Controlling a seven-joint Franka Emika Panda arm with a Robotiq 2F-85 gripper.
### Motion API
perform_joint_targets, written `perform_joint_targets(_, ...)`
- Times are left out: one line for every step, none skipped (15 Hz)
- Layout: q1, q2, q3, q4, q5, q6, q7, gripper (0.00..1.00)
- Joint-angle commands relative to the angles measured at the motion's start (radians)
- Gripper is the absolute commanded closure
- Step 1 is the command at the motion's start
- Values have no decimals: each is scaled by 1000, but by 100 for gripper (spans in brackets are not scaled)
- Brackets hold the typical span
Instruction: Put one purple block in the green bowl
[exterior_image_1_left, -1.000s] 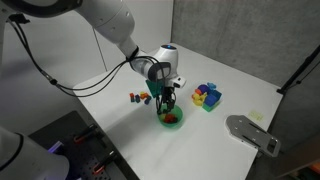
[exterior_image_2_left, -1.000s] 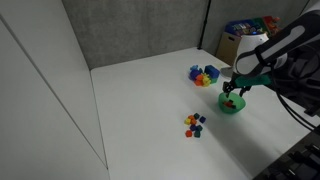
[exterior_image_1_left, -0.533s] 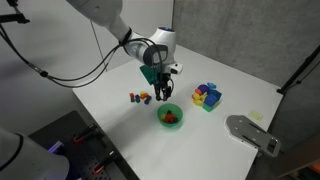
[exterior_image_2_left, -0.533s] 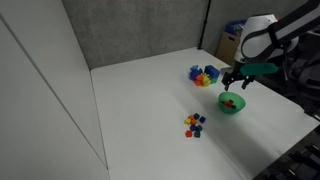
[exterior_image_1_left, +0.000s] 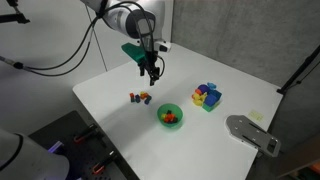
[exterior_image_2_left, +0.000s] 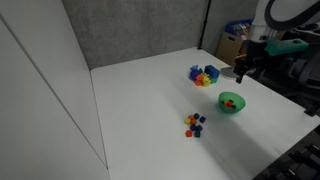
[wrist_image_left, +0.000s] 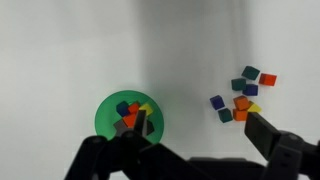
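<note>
The green bowl (exterior_image_1_left: 170, 116) sits on the white table and holds several small coloured blocks; it also shows in an exterior view (exterior_image_2_left: 231, 102) and in the wrist view (wrist_image_left: 126, 117). A loose pile of small blocks (exterior_image_1_left: 139, 97) lies beside it, also seen in an exterior view (exterior_image_2_left: 194, 123) and in the wrist view (wrist_image_left: 242, 96); it includes a purple-blue block (wrist_image_left: 218, 102). My gripper (exterior_image_1_left: 152, 72) is open and empty, raised well above the table, away from the bowl. In the wrist view its fingers (wrist_image_left: 195, 135) frame the bare table between the bowl and the pile.
A blue-yellow-green block cluster (exterior_image_1_left: 207, 96) stands near the bowl, also in an exterior view (exterior_image_2_left: 204, 75). A grey flat device (exterior_image_1_left: 252, 133) lies near the table edge. A box of coloured things (exterior_image_2_left: 248, 32) stands behind the table.
My gripper has risen from just over the green bowl and moved up and away from it, empty. The bowl and the blocks have not moved.
</note>
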Motion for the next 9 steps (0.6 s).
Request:
perform_joint_targets(-10, -140, 36, -38, -72, -125, -14, 0)
perform_joint_targets(-10, -170, 45, -38, -93, -150, -3, 0)
perform_joint_targets(-11, -201, 53, -45, -109, -160, 0, 0)
perform_joint_targets(-12, -225, 61, -48, -117, -174, -2, 0)
perform_joint_targets(-13, -248, 68, -53, -127, -181, 1, 0)
perform_joint_targets(-14, -268, 73, -58, -129, -189, -2, 0)
perform_joint_targets(-15, -286, 78, -64, -132, -192, -1, 0)
perform_joint_targets(-15, -304, 82, -81, -124, -188, -3, 0)
perform_joint_targets(-18, -250, 81, -39, -107, -182, -8, 0)
